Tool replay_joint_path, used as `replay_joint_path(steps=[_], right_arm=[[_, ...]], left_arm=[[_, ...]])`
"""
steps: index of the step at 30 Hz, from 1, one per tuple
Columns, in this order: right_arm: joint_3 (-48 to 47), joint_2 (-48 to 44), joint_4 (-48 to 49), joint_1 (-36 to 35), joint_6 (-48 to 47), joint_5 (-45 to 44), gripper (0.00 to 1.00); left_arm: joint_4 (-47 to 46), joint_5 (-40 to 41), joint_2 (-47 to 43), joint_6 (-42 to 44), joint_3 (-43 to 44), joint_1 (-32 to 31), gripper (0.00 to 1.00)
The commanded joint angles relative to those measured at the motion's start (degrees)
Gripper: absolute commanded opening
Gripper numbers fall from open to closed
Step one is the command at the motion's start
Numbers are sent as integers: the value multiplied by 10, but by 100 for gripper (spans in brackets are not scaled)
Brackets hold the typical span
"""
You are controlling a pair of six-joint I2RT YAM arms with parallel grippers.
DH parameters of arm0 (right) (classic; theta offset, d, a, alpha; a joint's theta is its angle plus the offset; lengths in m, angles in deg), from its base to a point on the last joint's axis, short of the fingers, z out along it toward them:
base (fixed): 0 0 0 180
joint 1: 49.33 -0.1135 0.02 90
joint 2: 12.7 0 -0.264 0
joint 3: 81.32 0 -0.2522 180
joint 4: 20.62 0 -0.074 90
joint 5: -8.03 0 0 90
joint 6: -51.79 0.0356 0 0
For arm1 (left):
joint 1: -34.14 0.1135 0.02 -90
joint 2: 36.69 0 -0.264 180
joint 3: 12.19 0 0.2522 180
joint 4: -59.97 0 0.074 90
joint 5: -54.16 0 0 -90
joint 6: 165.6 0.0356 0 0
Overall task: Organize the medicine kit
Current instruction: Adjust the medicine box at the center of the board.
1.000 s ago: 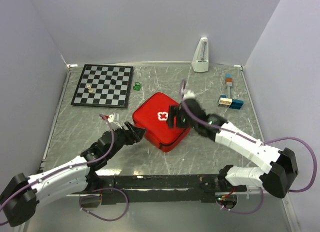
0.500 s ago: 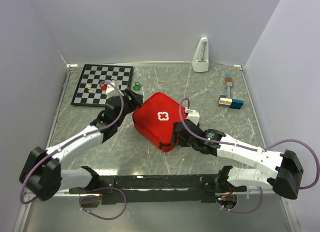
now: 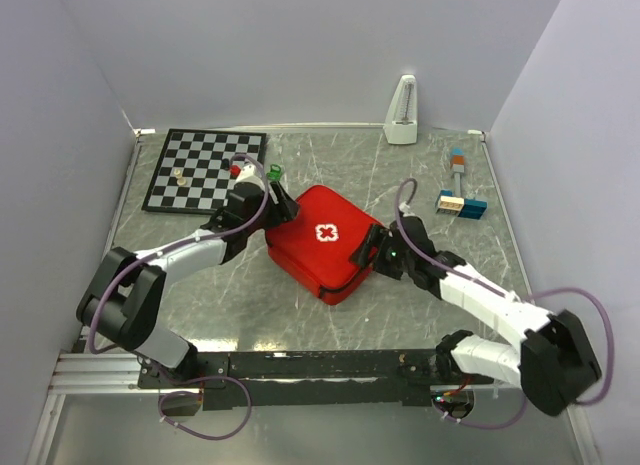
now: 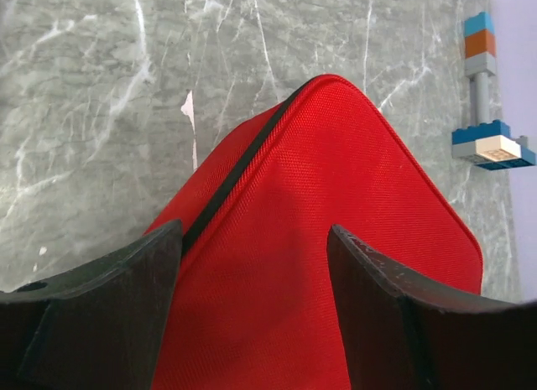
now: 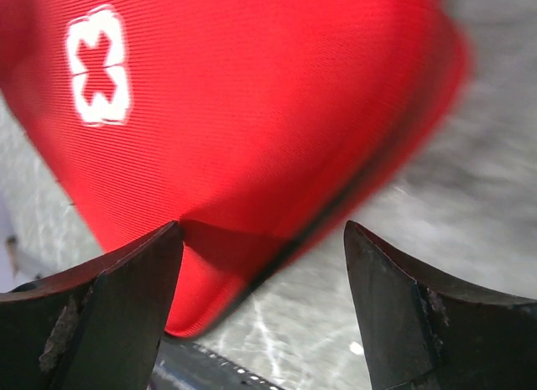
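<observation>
The medicine kit point(image 3: 322, 242), a red zippered case with a white cross point(image 3: 325, 233) on its lid, lies closed in the middle of the table. My left gripper point(image 3: 272, 207) hovers at its far left corner. In the left wrist view the gripper point(image 4: 253, 232) is open, with the red lid point(image 4: 319, 197) and black zipper line point(image 4: 235, 176) between and beyond its fingers point(image 4: 109, 306). My right gripper point(image 3: 372, 250) is at the kit's right corner. It is open point(image 5: 262, 231), straddling the case's edge point(image 5: 252, 96) and bare table, holding nothing.
A black-and-white chessboard point(image 3: 205, 171) with small pieces lies at the back left, a small green object point(image 3: 274, 172) beside it. A white metronome-shaped object point(image 3: 402, 112) stands at the back wall. Coloured bricks point(image 3: 460, 202) lie at the right, also seen as bricks point(image 4: 491, 147).
My left arm swung from the kit's near left side to its far left corner. My right gripper moved off the lid toward the near edge, then to the right corner, opening wider.
</observation>
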Motion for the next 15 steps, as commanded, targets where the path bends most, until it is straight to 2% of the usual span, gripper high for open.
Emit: replay_joint_path(steps=[1, 4, 8, 12, 15], right_arm=[[-43, 66, 83, 12, -32, 87, 83], [-62, 108, 108, 21, -44, 111, 82], [-120, 179, 111, 23, -65, 130, 82], [-184, 228, 89, 25, -90, 127, 81], [-219, 226, 39, 26, -111, 88, 80]], left_arm=[[-33, -84, 22, -19, -8, 0, 73], [-40, -70, 2, -33, -40, 0, 72], [-18, -4, -46, -44, -78, 0, 73], [14, 54, -93, -47, -100, 0, 74], [25, 76, -120, -33, -98, 1, 73]])
